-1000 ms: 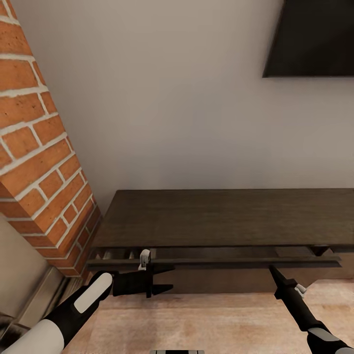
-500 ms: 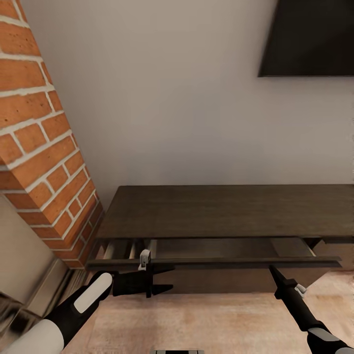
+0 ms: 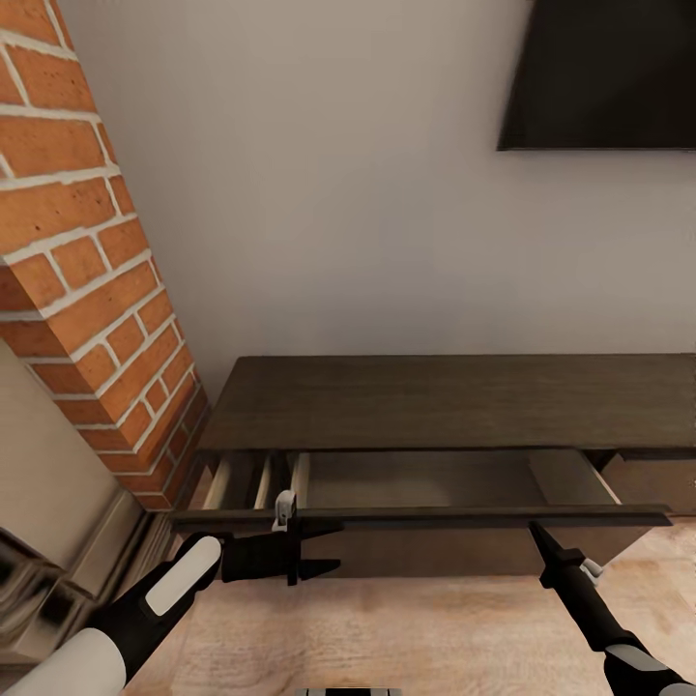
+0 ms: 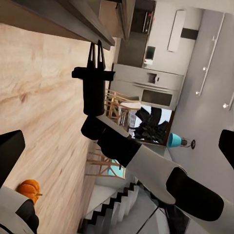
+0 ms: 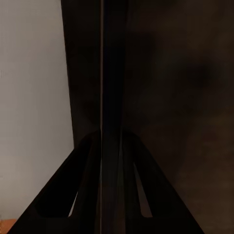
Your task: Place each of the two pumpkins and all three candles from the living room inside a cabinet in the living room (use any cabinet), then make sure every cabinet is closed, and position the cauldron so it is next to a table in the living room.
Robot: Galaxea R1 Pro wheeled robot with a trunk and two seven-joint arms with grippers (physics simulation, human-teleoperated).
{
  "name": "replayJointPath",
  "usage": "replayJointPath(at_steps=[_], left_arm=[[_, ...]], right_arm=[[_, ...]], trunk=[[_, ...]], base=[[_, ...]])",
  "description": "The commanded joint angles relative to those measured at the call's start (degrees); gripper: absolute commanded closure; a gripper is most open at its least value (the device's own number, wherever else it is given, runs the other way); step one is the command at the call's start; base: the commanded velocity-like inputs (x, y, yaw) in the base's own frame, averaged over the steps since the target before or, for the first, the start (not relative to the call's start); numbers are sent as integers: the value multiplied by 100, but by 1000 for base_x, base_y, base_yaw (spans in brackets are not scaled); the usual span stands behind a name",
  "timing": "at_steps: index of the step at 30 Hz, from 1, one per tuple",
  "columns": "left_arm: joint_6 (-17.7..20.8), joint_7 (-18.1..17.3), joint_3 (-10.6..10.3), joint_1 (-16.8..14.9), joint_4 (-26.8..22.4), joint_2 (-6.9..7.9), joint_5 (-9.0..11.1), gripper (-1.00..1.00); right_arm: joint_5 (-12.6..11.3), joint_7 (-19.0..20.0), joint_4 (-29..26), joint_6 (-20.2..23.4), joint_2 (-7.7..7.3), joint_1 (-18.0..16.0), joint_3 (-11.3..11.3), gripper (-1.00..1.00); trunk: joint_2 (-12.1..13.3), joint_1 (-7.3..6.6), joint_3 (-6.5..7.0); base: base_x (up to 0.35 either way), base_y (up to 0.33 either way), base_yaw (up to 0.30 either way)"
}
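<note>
With the cabinet as landmark, the brick column stands at its left end. Just in front of the drawer front, near its left end, the left gripper hovers with its fingers spread and holding nothing. Behind that front board the drawer now shows a wide strip of pale, empty interior, where a second ago only a thin slit was open; the whole view has also shifted, so the robot appears to be backing away and dragging the drawer out. Toward the drawer front's right end, the right gripper reaches up to the board; the right wrist view suggests its fingers straddle the edge, clenched on it. One pumpkin lies on the wood floor, well away from the cabinet. The opening looks nearly ready for loading.
</note>
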Motion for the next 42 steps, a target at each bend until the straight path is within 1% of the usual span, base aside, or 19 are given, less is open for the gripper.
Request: replayJointPath(at_steps=[1, 15, 21, 42], left_arm=[[3, -32, -17, -6, 2, 5, -4, -100], [0, -32, -17, -6, 1, 5, -4, -100], [0, -32, -17, -6, 0, 5, -4, -100], [3, -32, -17, -6, 0, 10, -4, -100]], right_arm=[[-49, 6, -2, 61, -2, 0, 132, 100], [-44, 4, -2, 75, -2, 0, 128, 100], [-44, 4, -2, 100, -7, 0, 131, 100], [-42, -4, -2, 131, -11, 0, 130, 100]], trunk=[[-2, -2, -5], [-2, -2, -5], [-2, -2, -5], [-2, -2, -5]], base=[[-49, 0, 0], [-61, 0, 0], [-194, 0, 0], [-54, 0, 0]])
